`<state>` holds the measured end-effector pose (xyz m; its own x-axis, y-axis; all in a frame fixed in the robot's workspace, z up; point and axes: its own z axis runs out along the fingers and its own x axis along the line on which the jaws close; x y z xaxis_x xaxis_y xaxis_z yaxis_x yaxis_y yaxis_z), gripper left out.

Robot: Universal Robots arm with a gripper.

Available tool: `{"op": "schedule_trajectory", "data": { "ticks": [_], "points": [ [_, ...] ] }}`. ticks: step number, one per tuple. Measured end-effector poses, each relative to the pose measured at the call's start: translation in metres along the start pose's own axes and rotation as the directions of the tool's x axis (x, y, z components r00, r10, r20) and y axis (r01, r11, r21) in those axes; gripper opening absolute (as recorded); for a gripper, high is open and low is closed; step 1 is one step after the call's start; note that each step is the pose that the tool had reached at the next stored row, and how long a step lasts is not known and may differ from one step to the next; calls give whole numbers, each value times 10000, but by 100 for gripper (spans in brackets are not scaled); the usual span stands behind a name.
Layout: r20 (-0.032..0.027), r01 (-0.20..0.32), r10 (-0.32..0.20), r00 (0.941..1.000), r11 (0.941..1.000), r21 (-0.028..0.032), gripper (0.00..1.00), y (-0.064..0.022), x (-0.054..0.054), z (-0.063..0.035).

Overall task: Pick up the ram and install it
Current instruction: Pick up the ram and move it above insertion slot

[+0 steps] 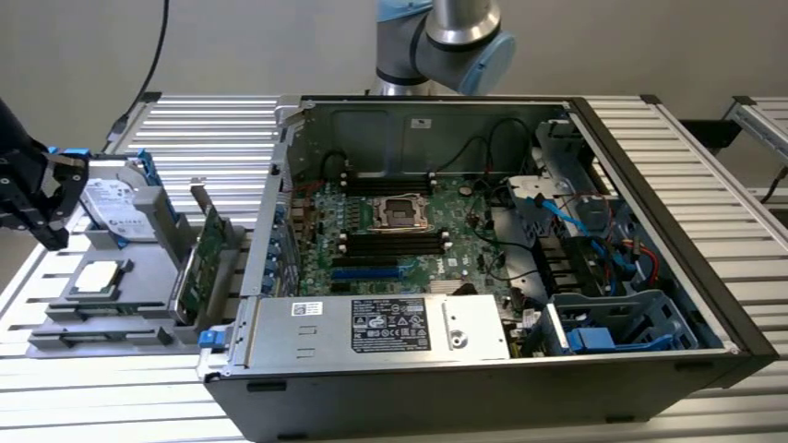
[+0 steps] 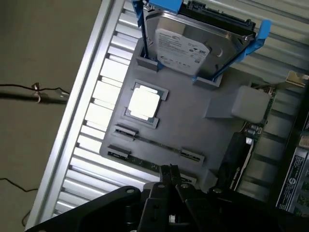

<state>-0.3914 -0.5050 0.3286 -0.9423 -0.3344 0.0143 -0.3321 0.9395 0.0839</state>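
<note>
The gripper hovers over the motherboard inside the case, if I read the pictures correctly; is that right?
Not quite. The gripper hovers over the grey tray outside the case, at the exterior view's left. The exterior view shows this.

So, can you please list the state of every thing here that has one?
ram: lying in the clips of the gray tray, not picked up.
gripper: over the tray's edge, close to the ram.
hard drive: standing in its blue bracket.
processor chip: flat in its recess.
circuit card: standing on edge.
computer case: open, lying on its side.
</note>
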Motion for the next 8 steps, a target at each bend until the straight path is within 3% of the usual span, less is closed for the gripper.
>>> {"op": "schedule_trajectory", "data": {
  "ticks": [3, 8],
  "points": [
    [-15, 550, -550, 9985, 9985, -78, 11, -1, 0, 12],
    [-90, 1452, -1452, 9894, 9894, -76, 11, -3, 0, 32]
  ]
}}
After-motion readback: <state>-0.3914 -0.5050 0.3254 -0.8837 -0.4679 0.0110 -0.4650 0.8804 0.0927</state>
